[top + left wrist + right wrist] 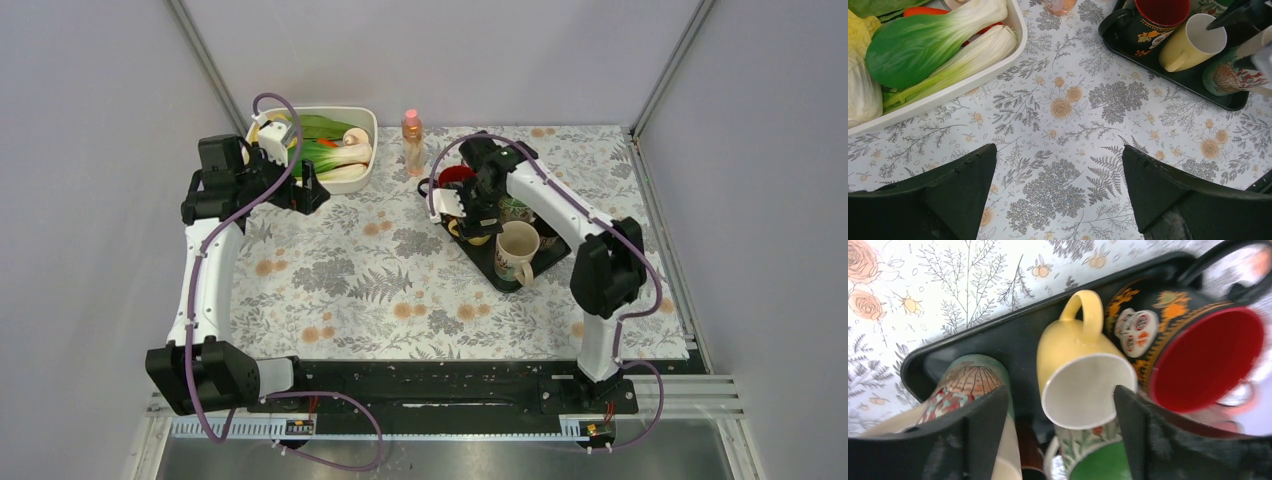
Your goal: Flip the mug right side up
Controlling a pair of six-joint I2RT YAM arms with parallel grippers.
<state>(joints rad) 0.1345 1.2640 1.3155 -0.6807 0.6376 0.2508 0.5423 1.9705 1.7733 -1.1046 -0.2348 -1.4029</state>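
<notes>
A yellow mug (1078, 365) with a white inside stands upright on a black tray (1013, 335), its mouth facing my right wrist camera and its handle pointing away. My right gripper (1062, 390) is open, with one finger on each side of the mug's rim; I cannot tell whether they touch it. From above, the right gripper (472, 215) hangs over the tray's left end (500, 275). The mug also shows in the left wrist view (1193, 45). My left gripper (1059, 147) is open and empty above the flowered cloth, beside the white bin (366, 118).
The tray also holds a black mug with a red inside (1198, 355), a tall patterned cream mug (515, 250) and a green-lined mug (1098, 460), all close together. The white bin holds vegetables (923, 45). A small bottle (412, 140) stands behind the tray.
</notes>
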